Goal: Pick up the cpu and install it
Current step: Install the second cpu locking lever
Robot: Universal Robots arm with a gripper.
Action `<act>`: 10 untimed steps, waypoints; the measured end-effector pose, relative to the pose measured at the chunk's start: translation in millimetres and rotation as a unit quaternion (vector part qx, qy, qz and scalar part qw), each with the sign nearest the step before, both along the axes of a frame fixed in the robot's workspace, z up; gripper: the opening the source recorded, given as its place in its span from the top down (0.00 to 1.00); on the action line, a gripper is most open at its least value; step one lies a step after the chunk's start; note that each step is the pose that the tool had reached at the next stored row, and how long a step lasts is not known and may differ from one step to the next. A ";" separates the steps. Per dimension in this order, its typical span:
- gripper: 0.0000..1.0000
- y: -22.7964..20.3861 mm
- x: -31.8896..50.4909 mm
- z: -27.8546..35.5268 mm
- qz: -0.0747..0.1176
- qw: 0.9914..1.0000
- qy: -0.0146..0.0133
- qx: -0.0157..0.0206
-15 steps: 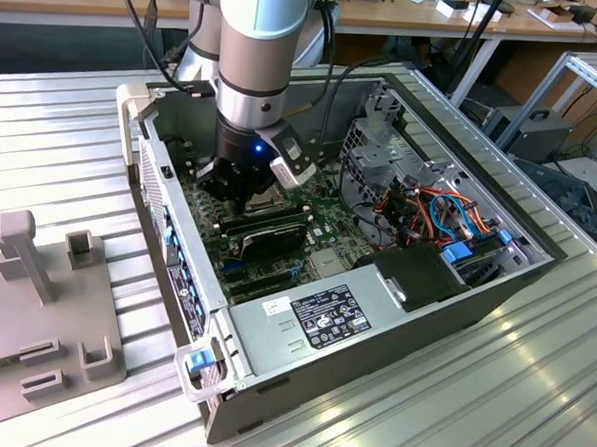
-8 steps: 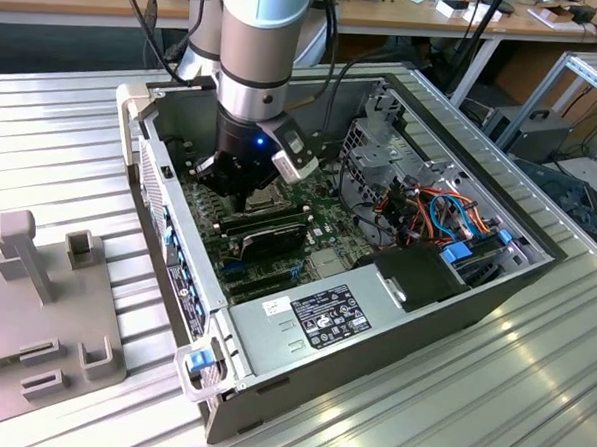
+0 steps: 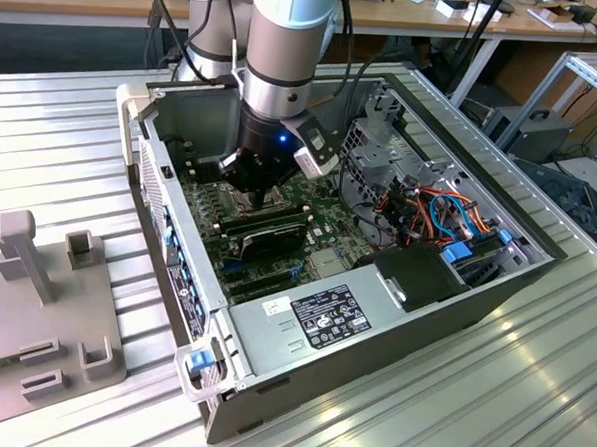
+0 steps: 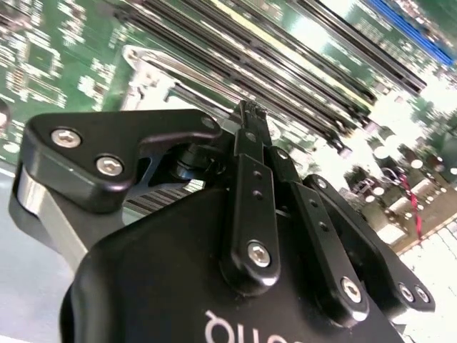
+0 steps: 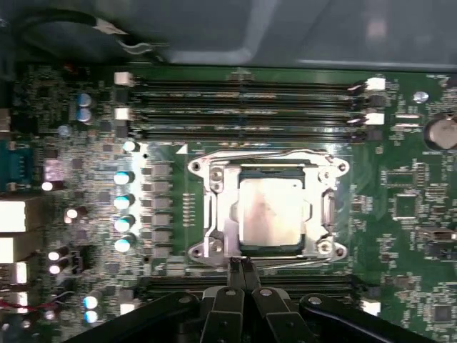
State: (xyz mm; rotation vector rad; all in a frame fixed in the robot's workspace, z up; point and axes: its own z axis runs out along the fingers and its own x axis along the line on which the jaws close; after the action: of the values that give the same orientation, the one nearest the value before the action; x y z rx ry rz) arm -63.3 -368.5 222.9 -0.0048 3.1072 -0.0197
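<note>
My claw [image 5: 241,266] is matt black metal; the cpu [image 5: 273,211] dull silver, its frame [image 5: 212,214] shiny steel.

A ribbed metal table [image 3: 419,410] is carrying everything in the exterior view. An open computer case [image 3: 373,333] is sitting directly on it, near the middle and running toward the exterior view's right, its open side facing up. A flat grey holder plate [image 3: 42,340] with upright blocks and slots is lying on the same surface at the exterior view's left, just beside the case but apart from it. The table's grooves are running lengthwise under both, catching bright light along the near edge.
</note>
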 end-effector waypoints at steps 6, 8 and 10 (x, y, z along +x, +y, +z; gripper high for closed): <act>0.89 5.0 5.3 1.2 0.000 1.000 0.000 -0.002; 0.89 8.9 5.3 4.6 0.000 1.000 0.000 -0.002; 0.89 13.3 5.6 7.4 0.000 1.000 0.000 -0.002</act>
State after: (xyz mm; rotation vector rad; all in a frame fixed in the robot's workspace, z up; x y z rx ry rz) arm -57.7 -355.1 230.4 -0.0042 3.1073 -0.0266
